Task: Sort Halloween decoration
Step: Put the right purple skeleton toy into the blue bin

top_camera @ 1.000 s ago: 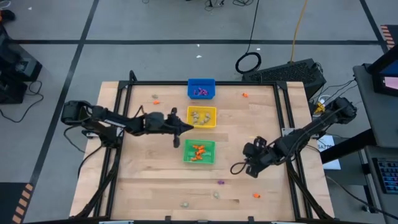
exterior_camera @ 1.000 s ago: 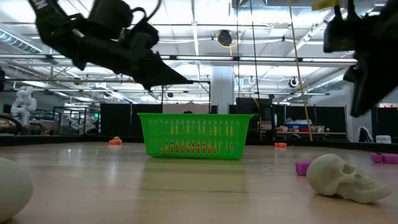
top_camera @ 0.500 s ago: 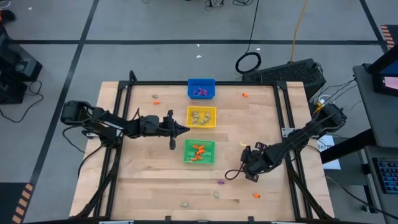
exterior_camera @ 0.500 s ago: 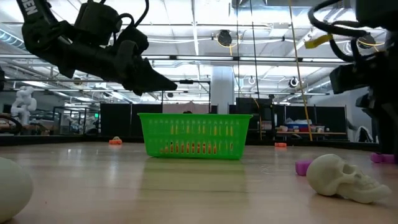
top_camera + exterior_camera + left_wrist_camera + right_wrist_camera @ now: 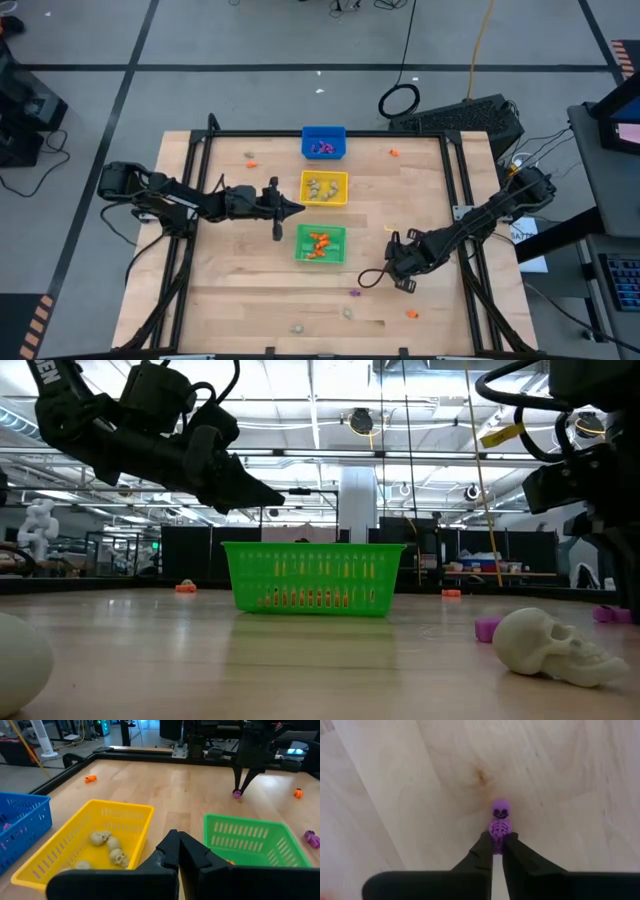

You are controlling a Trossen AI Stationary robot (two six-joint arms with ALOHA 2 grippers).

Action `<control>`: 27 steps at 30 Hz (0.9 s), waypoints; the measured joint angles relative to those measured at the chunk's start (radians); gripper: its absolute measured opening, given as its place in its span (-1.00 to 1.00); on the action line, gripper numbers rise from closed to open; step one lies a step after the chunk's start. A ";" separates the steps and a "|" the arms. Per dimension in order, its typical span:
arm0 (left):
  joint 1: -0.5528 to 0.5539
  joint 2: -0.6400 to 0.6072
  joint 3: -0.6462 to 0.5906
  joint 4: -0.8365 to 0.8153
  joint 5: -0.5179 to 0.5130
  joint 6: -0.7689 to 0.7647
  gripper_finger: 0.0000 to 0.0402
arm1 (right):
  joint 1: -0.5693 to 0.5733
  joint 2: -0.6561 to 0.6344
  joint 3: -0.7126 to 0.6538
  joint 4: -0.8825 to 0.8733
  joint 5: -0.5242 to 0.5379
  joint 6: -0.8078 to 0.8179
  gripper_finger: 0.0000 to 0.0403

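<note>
Nearest, low in the right of the low view: a pale skull [image 5: 548, 644] on its side on the bare table [image 5: 230, 290], loose and unsorted, likely bound for the yellow bin. Also close to the bottom edge of the high view, an orange trinket [image 5: 411, 314], likewise unsorted.

Just beyond, lower centre-right of the high view: right gripper [image 5: 498, 845] down at the wood, fingertips pinched on the lower end of a purple skeleton [image 5: 500, 820], head and ribs poking out past the tips. Gripped low and flat against the board, presumably because so small a piece offers nothing else to catch. Not lifted yet, by the look of it. Probably destined for the blue bin.

Farther in, at mid-frame: green bin [image 5: 299, 245] with orange pieces inside. Off its upper-left corner, left gripper [image 5: 290, 207] hanging clear of the table, jaws clenched with nothing visible between them. Parked between green and yellow bins, seemingly to wait without blocking the other arm.

Beyond that: yellow bin [image 5: 304, 187] holding pale skulls, one colour per bin. Farthest, top centre: blue bin [image 5: 306, 142] with purple bits. An orange stray [image 5: 250, 163] at upper left and another [image 5: 393, 153] at upper right, the latter well apart from everything.
</note>
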 joint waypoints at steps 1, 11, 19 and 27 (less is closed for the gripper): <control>0.000 0.000 0.000 0.000 0.000 0.000 -0.98 | 0.000 0.000 0.005 -0.001 -0.006 -0.006 -0.93; 0.000 0.000 0.000 -0.014 0.000 0.001 -0.98 | 0.006 0.005 0.097 -0.012 -0.027 -0.073 -0.99; 0.000 0.000 0.000 -0.014 0.000 0.000 -0.98 | 0.007 0.005 0.121 0.034 -0.006 -0.115 -1.00; 0.000 0.000 0.000 -0.010 0.000 0.000 -0.98 | -0.030 0.004 0.217 -0.053 0.049 -0.161 -1.00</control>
